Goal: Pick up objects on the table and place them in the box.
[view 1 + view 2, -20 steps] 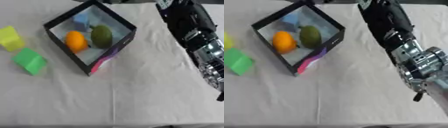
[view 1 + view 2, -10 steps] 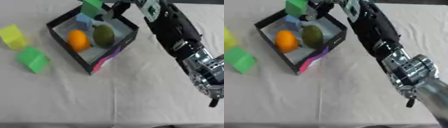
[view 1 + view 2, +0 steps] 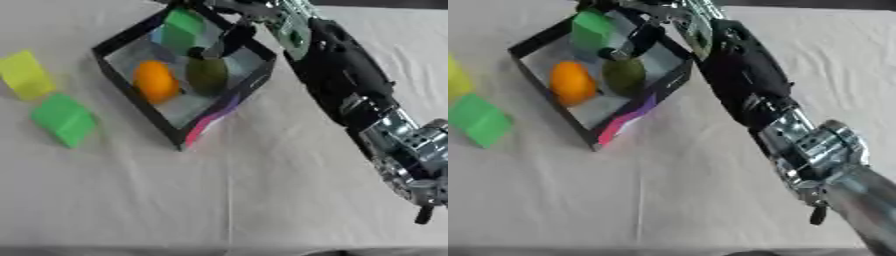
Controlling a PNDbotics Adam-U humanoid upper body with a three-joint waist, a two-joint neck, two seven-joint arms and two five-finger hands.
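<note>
The green block [image 3: 184, 24] sits at the far corner of the black box [image 3: 144, 117], caught between the curled fingers of the right hand [image 3: 229, 35], which reaches in from the upper right over the box's far wall. The block hangs just above the box floor, directly over the blue block behind the orange fruit [image 3: 155, 81] and the dark green fruit [image 3: 206, 75], so I judge the release needs only a short drop straight down, with the fingers opening away from the fruits. Outside the box, a yellow block [image 3: 24, 75] and a second green block [image 3: 63, 119] lie on the white tablecloth [image 3: 262, 190] well to the left, far from this arm. The left hand shows nowhere.
</note>
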